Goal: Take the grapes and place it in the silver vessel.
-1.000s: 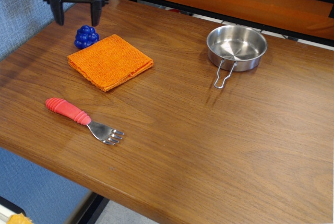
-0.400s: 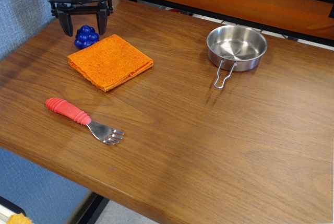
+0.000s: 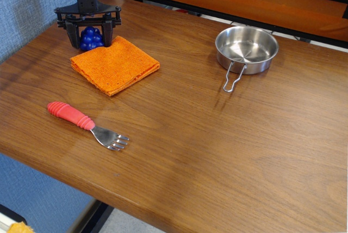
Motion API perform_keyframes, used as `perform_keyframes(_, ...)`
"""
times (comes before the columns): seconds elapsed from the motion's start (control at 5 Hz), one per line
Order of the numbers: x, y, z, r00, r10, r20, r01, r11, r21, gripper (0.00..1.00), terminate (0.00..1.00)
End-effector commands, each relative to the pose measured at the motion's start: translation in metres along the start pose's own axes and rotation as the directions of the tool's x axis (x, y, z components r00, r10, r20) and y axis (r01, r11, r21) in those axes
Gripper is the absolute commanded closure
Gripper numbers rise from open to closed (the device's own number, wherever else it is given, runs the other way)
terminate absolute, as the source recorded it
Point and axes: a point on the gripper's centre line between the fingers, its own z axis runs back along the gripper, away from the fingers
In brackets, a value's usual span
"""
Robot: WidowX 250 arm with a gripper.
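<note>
grapes [image 3: 91, 38] sit behind the cloth [image 3: 114, 63], fork [image 3: 86, 124] in front, silver vessel [image 3: 246, 49] far right.

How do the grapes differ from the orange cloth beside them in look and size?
The grapes are a small, glossy, deep-blue bunch of round balls; the orange cloth is much larger, flat, folded and matte. The grapes sit between the open gripper fingers, while the cloth lies free. Both rest on the wooden table, at its far left.

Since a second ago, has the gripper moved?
Yes. The gripper has come down and toward the orange cloth, fingers now straddling the grapes.
</note>
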Motion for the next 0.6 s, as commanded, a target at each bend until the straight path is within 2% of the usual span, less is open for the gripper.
perform_keyframes(0.0,0.004,0.008,0.039,0.996,0.012,0.086,-0.014,1.0,0.021,1.0,0.0)
perform_keyframes(0.2,0.016,0.002,0.07,0.99,-0.007,0.143,-0.005,0.997,0.082,1.0,0.0)
perform_keyframes(0.4,0.021,-0.019,0.099,0.977,-0.047,0.207,0.031,0.996,0.079,1.0,0.0)
